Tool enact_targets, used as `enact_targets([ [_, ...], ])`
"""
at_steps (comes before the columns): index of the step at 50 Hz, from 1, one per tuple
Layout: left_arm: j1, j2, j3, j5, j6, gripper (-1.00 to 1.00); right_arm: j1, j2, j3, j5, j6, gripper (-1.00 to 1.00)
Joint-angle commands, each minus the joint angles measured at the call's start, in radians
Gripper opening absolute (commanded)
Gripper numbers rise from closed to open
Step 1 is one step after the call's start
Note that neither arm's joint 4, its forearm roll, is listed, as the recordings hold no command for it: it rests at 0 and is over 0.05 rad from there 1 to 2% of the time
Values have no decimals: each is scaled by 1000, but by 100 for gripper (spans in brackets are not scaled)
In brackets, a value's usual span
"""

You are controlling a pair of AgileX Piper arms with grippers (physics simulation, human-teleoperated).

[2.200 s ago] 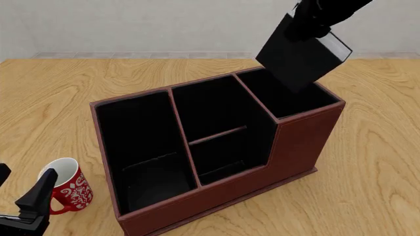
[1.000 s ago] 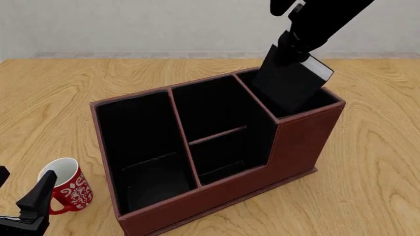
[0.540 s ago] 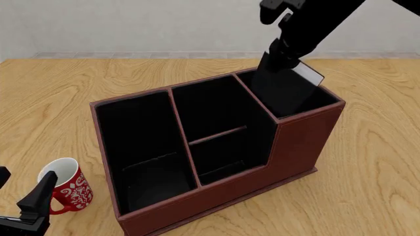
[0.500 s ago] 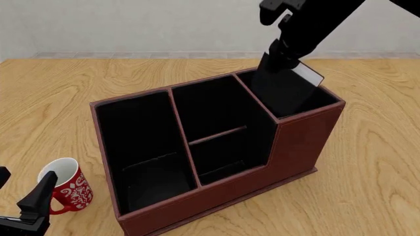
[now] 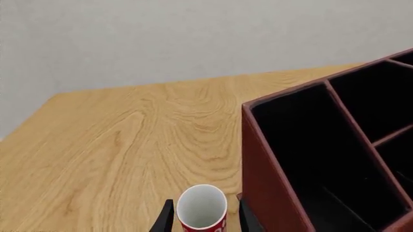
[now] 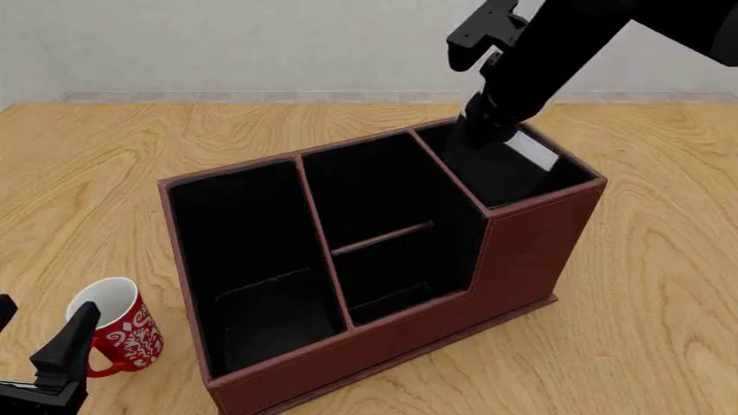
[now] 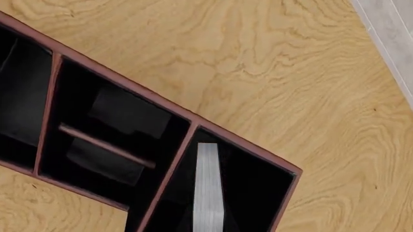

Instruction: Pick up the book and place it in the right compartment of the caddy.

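**A:** Where's the book (image 6: 507,169) on your screens?

**B:** On the front view I see it standing tilted inside the right compartment (image 6: 542,186) of the caddy (image 6: 507,259), most of its black cover sunk below the rim, with a strip of white page edge showing at the far side. My right gripper (image 6: 490,121) sits at its top end, jaws closed on the book.

**A:** Does the right wrist camera agree?

**B:** It adds what the front cannot: looking straight down, I get the book's (image 7: 208,186) page edges as 1 pale band running into that end section (image 7: 248,186), between its side walls and apart from both. The fingers themselves are not in that picture.

**A:** And your left side?

**B:** The left gripper (image 6: 52,367) hangs low at the near left corner. Only the left wrist view shows its fingers (image 5: 166,220) spread wide, 1 on each side of the red patterned mug (image 5: 202,210); I cannot tell whether they touch it. The mug (image 6: 116,333) stands upright on the wooden table (image 6: 658,285), just beside the caddy's (image 5: 271,179) wide end.
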Motion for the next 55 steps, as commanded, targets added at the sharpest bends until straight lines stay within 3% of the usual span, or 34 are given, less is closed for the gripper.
enact_targets([
  [1,6,0,0,3,2,100,1,2,41,-41,24,-100],
  [36,-4,0,0,1,3,100,-22,-6,61,-45,-2,-100],
  [37,-3,0,0,1,2,100,-22,-5,62,-44,-1,100],
  [55,-7,0,0,1,4,100,-18,-18,84,-45,-3,100],
])
